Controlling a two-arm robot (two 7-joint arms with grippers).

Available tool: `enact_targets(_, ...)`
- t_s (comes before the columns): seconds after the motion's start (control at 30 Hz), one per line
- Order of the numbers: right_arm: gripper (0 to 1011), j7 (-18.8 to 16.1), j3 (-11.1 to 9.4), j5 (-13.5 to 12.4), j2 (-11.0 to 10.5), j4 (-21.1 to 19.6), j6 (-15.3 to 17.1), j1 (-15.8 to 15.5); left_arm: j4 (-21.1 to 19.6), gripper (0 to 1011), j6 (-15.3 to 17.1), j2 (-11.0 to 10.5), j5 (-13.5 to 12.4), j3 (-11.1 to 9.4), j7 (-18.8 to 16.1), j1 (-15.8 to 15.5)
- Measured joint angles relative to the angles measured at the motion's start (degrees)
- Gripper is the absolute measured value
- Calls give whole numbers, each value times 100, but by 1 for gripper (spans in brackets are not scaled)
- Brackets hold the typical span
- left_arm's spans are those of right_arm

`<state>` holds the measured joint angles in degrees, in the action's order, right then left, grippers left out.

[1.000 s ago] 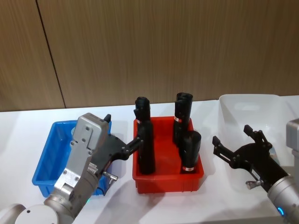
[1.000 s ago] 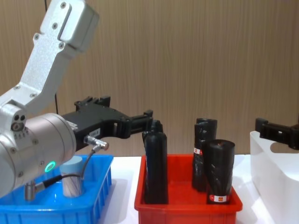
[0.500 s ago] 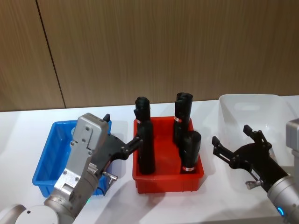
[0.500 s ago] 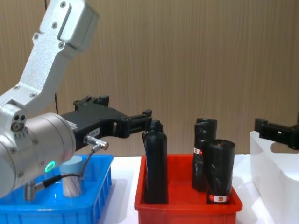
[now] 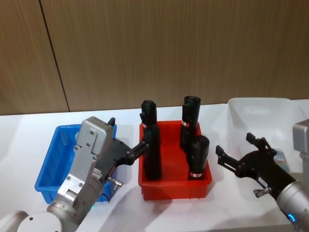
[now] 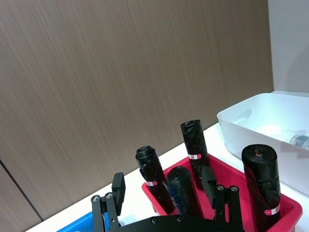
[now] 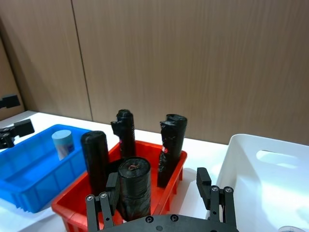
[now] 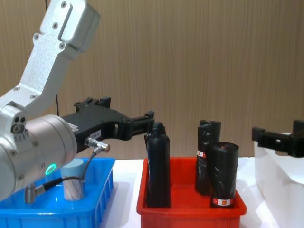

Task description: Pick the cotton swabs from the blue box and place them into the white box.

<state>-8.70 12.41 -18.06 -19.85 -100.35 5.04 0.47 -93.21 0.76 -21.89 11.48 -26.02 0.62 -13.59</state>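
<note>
One jar of cotton swabs (image 8: 73,183) with a pale blue lid stands in the blue box (image 5: 49,166) at the left, also seen as the jar (image 7: 63,143) from the right wrist. My left gripper (image 5: 128,134) hangs open and empty above the blue box's right side, fingers pointing toward the red bin. The white box (image 5: 256,109) stands at the far right, and a clear jar (image 6: 301,140) lies on its floor. Between the red bin and the white box, my right gripper (image 5: 235,144) hovers open and empty.
A red bin (image 5: 174,191) with several tall black cylinders (image 5: 150,159) stands in the middle, between the two boxes. A wood-panelled wall closes the back of the white table.
My right gripper has shifted a little to the left, away from the white box and nearer the red bin. The left arm has stayed still.
</note>
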Motion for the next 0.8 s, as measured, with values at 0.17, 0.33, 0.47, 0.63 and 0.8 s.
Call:
enact_targets(0.17, 1002, -209, 1, -3, 2, 106, 105, 90, 3, 1004, 2, 0, 0, 0, 0, 0)
enact_targets(0.33, 1002, -445, 25, 59, 36, 264, 200, 230, 3, 1004, 4, 0, 0, 0, 0, 0)
enact_targets(0.47, 1001, -632, 60, 147, 92, 458, 262, 375, 3, 1004, 4, 0, 0, 0, 1, 0)
enact_targets(0.63, 1002, -798, 104, 261, 166, 668, 294, 534, 4, 1004, 5, 0, 0, 0, 1, 0)
enact_targets(0.8, 1002, -936, 147, 373, 243, 891, 313, 700, 4, 1004, 5, 0, 0, 0, 1, 0)
